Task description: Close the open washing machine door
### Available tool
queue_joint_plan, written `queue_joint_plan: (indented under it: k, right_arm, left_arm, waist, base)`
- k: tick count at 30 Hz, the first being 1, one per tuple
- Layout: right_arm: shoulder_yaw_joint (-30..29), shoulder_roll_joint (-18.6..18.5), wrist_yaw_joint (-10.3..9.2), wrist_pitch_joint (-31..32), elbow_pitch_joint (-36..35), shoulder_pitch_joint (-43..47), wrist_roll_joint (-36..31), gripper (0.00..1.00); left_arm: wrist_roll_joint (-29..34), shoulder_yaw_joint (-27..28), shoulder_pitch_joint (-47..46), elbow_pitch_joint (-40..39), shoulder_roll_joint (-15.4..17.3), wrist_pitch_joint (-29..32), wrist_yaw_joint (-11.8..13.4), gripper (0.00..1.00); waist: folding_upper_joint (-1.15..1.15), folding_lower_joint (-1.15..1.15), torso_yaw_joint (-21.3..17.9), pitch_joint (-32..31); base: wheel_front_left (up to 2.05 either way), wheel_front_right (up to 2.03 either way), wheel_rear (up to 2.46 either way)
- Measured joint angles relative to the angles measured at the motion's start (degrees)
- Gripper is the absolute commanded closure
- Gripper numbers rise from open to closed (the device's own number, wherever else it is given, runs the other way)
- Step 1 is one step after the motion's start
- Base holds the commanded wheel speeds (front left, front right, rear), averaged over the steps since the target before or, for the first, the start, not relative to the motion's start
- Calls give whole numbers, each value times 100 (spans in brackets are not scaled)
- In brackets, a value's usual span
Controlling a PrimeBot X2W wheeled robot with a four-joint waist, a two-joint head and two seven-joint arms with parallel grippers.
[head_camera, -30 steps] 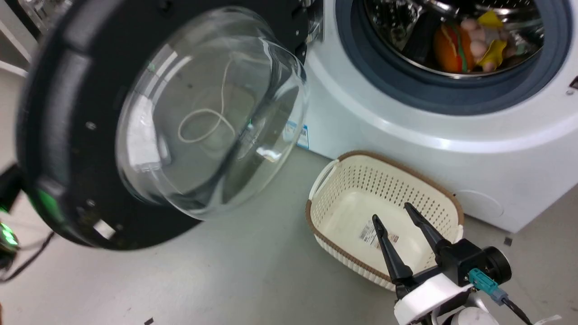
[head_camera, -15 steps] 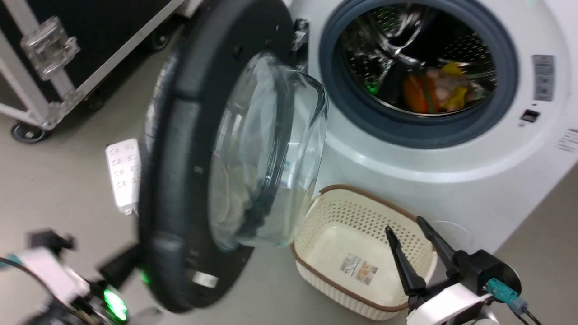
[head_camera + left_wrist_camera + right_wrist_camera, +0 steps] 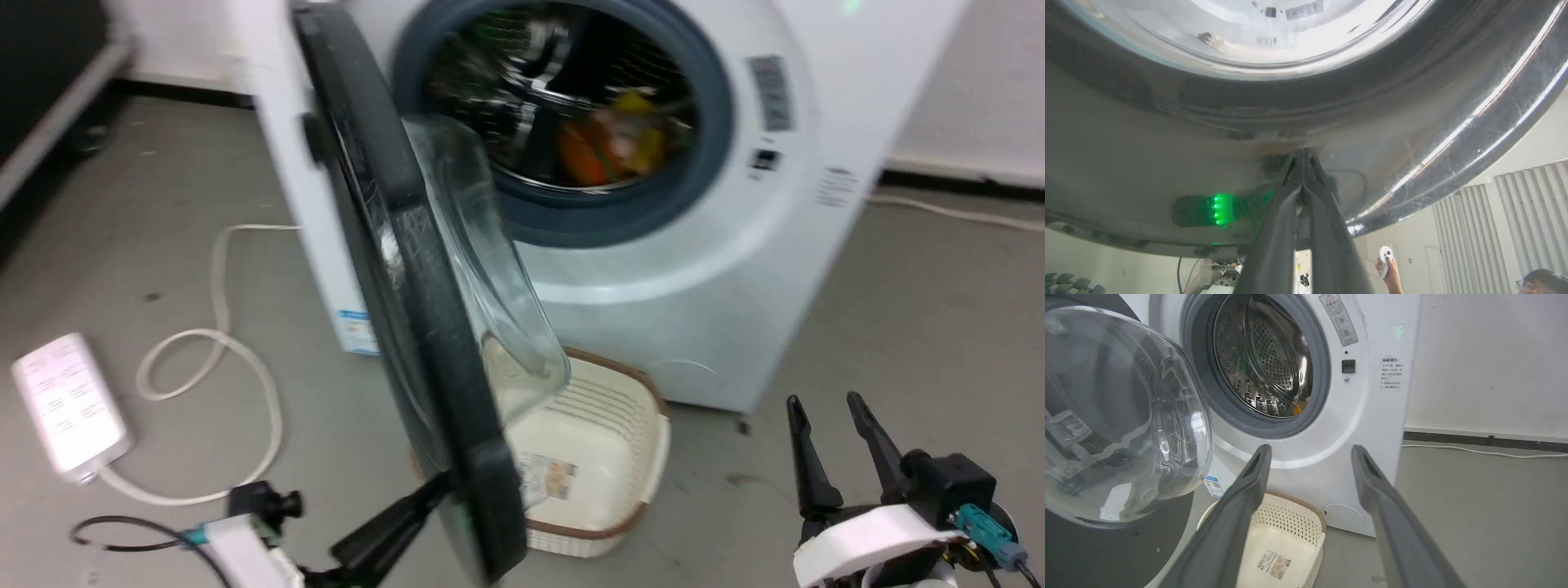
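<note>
The washing machine door (image 3: 424, 327) is not closed yet. It stands swung out from the washing machine (image 3: 694, 269), about edge-on from the robot's head, with its glass bulge turned toward the open drum, where some orange and yellow laundry (image 3: 608, 143) lies. The left gripper (image 3: 1303, 153) has its fingers pressed together with nothing between them, and their tips are set against the glossy black outer face low on the door. To me that looks like a push rather than a grasp. The right gripper (image 3: 823, 400) hangs well off to the side above the floor, its fingers spread apart and empty. A cream basket (image 3: 649, 457) sits on the floor just in front of the machine, under the line the door has to sweep; I cannot tell whether the bulge will pass over its rim. I would say the job is partway done: the door has to go the rest of its arc and be pressed into the grey ring until the latch catches.
</note>
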Motion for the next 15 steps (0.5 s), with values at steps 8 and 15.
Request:
queue_joint_plan:
  k: [8, 15]
  right_arm:
    - [-53, 2, 0, 0, 69, -149, -43, 0]
    - [25, 2, 0, -1, 54, -332, 189, 0]
  left_arm:
    - [-493, -824, -339, -85, -13, -765, -47, 100]
    - [-509, -1114, -1160, -134, -30, -1322, -47, 100]
  waist:
    - [0, 0, -1019, 320]
    - [0, 1, -1911, 807]
  base:
    - [0, 0, 0]
    - [0, 0, 0]
